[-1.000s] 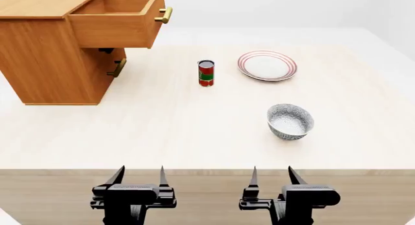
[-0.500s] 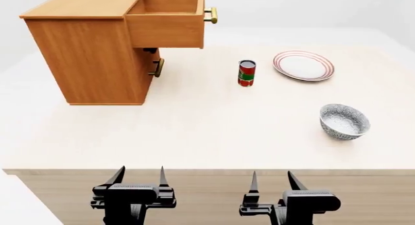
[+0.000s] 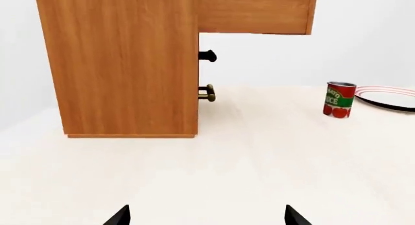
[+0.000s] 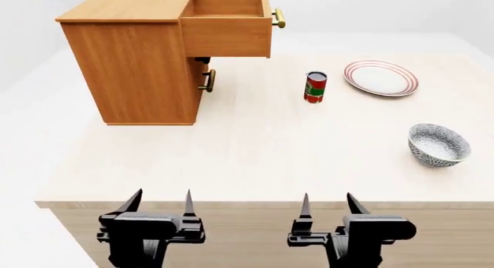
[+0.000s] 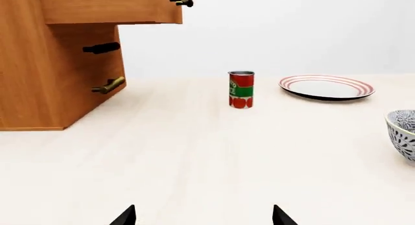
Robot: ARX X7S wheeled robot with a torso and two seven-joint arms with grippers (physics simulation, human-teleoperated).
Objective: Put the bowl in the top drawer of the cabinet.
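The speckled grey-and-white bowl [image 4: 438, 144] sits upright on the table at the right, its edge also showing in the right wrist view as the bowl [image 5: 403, 133]. The wooden cabinet [image 4: 139, 71] stands at the back left. Its top drawer [image 4: 229, 26] is pulled out, brass handle [image 4: 279, 17] facing right. My left gripper [image 4: 161, 203] and right gripper [image 4: 330, 205] hang open below the table's front edge, both far from the bowl and holding nothing. In the wrist views, the left gripper [image 3: 206, 216] and right gripper [image 5: 203, 216] show only spread tips.
A red can [image 4: 314, 87] stands mid-table, with a white red-ringed plate [image 4: 380, 77] behind it to the right. The lower drawer's small brass handle [image 4: 209, 81] sticks out under the open drawer. The table's front edge [image 4: 262, 204] runs just ahead of my grippers.
The view has shifted left: cabinet, can, plate and bowl all slid rightward in the head view. Both grippers stay open but have shifted slightly.
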